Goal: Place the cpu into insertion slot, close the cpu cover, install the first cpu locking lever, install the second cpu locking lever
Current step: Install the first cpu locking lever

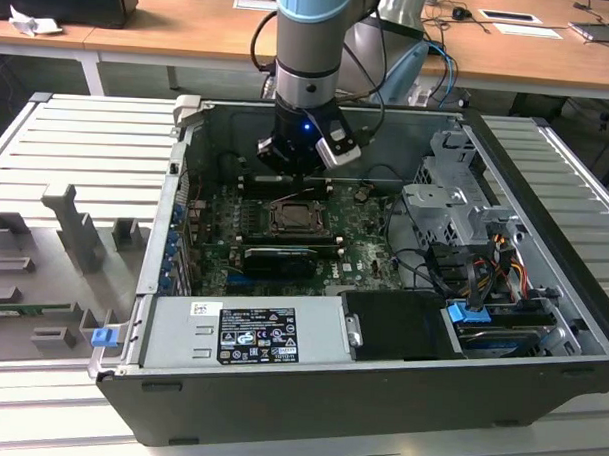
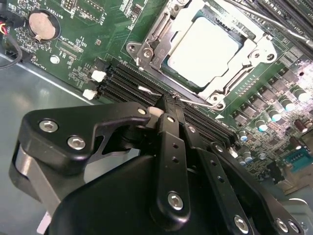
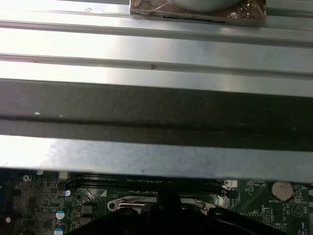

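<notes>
Cpu (image 2: 203, 51) seated in insertion slot (image 2: 146, 36), cpu cover (image 2: 254, 46) closed over it; slot's far edge cut off. Gripper (image 2: 168, 105) fingers pressed together above a thin lever (image 2: 195, 101); contact hidden.

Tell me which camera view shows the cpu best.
The second wrist view: the cpu lies flat in the insertion slot, its pale top unobstructed. The exterior view shows the socket small, below the gripper. The first wrist view catches the socket's metal edge.
</notes>
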`<state>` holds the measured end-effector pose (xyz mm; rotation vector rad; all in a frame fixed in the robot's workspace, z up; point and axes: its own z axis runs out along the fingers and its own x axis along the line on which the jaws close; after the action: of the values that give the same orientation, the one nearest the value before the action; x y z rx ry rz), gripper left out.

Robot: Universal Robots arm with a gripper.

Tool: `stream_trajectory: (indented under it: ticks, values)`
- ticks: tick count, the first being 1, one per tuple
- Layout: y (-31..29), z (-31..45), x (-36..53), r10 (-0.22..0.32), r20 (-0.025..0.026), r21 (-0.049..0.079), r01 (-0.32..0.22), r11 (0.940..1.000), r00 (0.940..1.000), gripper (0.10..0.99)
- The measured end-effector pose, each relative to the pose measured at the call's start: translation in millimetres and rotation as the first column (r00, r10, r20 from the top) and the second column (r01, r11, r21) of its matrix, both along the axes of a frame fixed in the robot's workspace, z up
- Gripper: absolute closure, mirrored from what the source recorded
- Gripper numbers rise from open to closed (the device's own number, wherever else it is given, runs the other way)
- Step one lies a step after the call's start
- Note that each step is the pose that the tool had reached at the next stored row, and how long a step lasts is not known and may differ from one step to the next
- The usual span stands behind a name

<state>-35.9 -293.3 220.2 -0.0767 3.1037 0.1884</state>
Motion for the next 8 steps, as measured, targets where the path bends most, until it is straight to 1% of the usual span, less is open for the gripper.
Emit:
stream_trajectory:
  ticks: [6,8]
  values:
    - [1.0,-5.2,0.7,0.000,0.0003,0.000,0.000,1.0000,1.0000,0.980]
    - [1.5,-6.7,2.5,0.000,0.0003,0.000,0.000,1.0000,1.0000,0.980]
